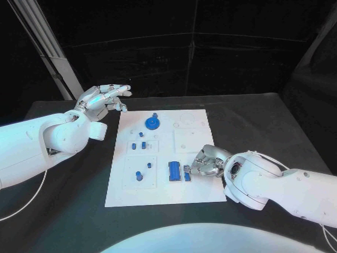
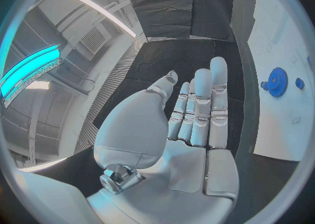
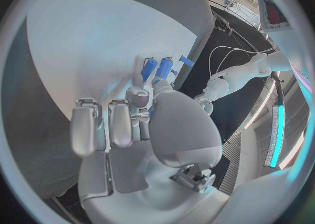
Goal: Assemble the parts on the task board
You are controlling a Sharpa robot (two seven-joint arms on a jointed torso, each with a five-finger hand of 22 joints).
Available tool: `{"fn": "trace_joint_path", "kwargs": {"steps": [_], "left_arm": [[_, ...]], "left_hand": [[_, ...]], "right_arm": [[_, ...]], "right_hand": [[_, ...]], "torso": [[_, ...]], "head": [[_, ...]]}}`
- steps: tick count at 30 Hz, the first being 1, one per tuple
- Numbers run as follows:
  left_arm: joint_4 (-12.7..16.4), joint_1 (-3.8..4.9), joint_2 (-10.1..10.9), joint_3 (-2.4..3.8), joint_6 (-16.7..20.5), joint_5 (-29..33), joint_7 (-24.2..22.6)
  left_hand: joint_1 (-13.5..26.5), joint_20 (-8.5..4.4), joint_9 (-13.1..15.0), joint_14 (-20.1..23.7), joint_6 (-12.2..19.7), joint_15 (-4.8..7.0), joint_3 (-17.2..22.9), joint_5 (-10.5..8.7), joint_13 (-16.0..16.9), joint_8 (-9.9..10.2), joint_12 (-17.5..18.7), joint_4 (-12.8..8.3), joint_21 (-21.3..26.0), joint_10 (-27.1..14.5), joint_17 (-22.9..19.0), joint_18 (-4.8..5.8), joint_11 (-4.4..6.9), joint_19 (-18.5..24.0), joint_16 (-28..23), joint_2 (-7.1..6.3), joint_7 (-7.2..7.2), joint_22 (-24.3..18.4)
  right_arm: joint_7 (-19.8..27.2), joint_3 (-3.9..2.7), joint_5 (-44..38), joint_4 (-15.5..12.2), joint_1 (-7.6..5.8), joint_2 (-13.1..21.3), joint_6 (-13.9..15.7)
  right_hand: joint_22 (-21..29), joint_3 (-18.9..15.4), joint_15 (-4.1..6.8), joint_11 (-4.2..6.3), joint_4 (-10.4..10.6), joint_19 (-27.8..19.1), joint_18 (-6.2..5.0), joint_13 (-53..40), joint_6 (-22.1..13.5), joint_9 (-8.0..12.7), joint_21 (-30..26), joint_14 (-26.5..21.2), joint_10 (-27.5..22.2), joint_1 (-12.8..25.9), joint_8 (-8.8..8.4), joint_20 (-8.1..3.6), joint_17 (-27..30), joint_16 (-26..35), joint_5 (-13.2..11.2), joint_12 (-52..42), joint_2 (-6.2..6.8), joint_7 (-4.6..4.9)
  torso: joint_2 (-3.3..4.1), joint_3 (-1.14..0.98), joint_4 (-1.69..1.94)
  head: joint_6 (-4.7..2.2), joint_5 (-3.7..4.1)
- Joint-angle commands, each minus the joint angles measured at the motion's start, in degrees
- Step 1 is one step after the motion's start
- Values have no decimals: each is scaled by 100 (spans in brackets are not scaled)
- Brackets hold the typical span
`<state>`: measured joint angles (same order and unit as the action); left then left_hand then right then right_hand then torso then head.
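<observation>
The white task board (image 1: 191, 192) lies mid-table. On it are a blue gear (image 1: 152, 124) (image 2: 276, 81) at the far end, several small blue pegs (image 1: 144, 145) in the middle, and a long blue block (image 1: 173, 169) (image 3: 164, 66) near the front. My right hand (image 1: 206, 162) (image 3: 147, 108) hovers over the board just right of the block. Its fingers are curled in, and thumb and finger hold nothing. My left hand (image 1: 104, 98) (image 2: 197, 108) hangs in the air beyond the board's far left corner, fingers straight and holding nothing.
The black table (image 1: 252, 121) extends on all sides of the board. A pale slanted post (image 1: 51, 52) stands behind the table's far left corner, and dark curtains close the back.
</observation>
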<state>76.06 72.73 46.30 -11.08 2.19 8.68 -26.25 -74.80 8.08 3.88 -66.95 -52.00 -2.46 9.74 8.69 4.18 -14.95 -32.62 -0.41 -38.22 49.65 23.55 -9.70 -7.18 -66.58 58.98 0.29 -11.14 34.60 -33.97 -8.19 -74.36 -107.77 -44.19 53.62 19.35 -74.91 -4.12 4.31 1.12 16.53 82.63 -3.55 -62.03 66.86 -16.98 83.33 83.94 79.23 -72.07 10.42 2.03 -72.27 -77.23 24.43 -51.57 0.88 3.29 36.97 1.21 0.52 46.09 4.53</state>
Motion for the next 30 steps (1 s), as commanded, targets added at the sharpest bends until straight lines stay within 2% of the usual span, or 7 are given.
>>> {"fn": "trace_joint_path", "kwargs": {"steps": [1,5,13,18,23,30], "left_arm": [[-1,8,-6,4,-76,-11,4],[-1,8,-6,4,-78,-11,6],[0,8,-4,4,-79,-11,8],[-3,8,2,4,-76,-11,11],[-10,8,6,3,-77,-11,18],[-28,8,11,3,-82,-11,21]], "left_hand": [[-57,-4,-2,44,36,15,-27,-25,-5,-34,-24,5,-30,-38,-5,-78,-1,54,22,7,-13,8],[-57,-4,-2,44,36,15,-27,-25,-5,-34,-24,5,-30,-38,-5,-78,-1,54,22,7,-13,8],[-57,-4,-2,44,36,15,-27,-25,-5,-34,-24,5,-30,-38,-5,-78,-1,54,22,7,-13,8],[-57,-4,-2,44,36,15,-27,-25,-5,-34,-24,5,-30,-38,-5,-78,-1,54,22,7,-13,8],[-57,-4,-2,44,36,15,-27,-25,-5,-34,-24,5,-30,-38,-5,-78,-1,54,22,7,-13,8],[-63,-3,-2,46,38,15,-27,-25,-6,-37,-27,3,-33,-40,-7,-78,-1,57,23,11,-13,9]], "right_arm": [[12,1,-82,-11,-6,-12,-154],[16,1,-87,-17,-6,-16,-185],[44,1,-113,-50,-6,21,-230],[145,1,-122,-100,-5,117,-368],[206,1,-96,-143,-5,176,-410],[178,1,-92,-158,-5,221,-494]], "right_hand": [[-273,-88,19,-27,6,-30,55,7,-40,-25,-38,283,8,119,-36,-9,15,28,-194,28,-13,23],[-271,-193,18,-29,8,-32,53,0,-47,-58,-42,284,7,198,-38,-5,17,32,-353,30,-17,23],[-268,-253,21,-25,-42,-35,52,-5,-57,-94,-46,284,0,112,-38,-7,22,38,-469,38,-4,19],[-234,-430,9,-40,-49,-59,45,13,-85,-154,-72,277,-29,17,-45,2,55,69,-1054,89,90,34],[-229,-668,3,-47,8,-63,42,7,-103,-221,-81,278,-35,227,-46,10,63,81,-1734,101,70,36],[-236,-703,3,-47,14,-58,44,-5,-106,-237,-77,281,-30,277,-45,11,51,72,-1795,88,35,36]], "torso": [[-5,2,3],[-1,1,0],[7,-6,-11],[9,-9,-18],[9,-10,-30],[14,-9,-26]], "head": [[5,-4],[4,-8],[-3,-24],[-8,-42],[-16,-48],[-22,-45]]}}
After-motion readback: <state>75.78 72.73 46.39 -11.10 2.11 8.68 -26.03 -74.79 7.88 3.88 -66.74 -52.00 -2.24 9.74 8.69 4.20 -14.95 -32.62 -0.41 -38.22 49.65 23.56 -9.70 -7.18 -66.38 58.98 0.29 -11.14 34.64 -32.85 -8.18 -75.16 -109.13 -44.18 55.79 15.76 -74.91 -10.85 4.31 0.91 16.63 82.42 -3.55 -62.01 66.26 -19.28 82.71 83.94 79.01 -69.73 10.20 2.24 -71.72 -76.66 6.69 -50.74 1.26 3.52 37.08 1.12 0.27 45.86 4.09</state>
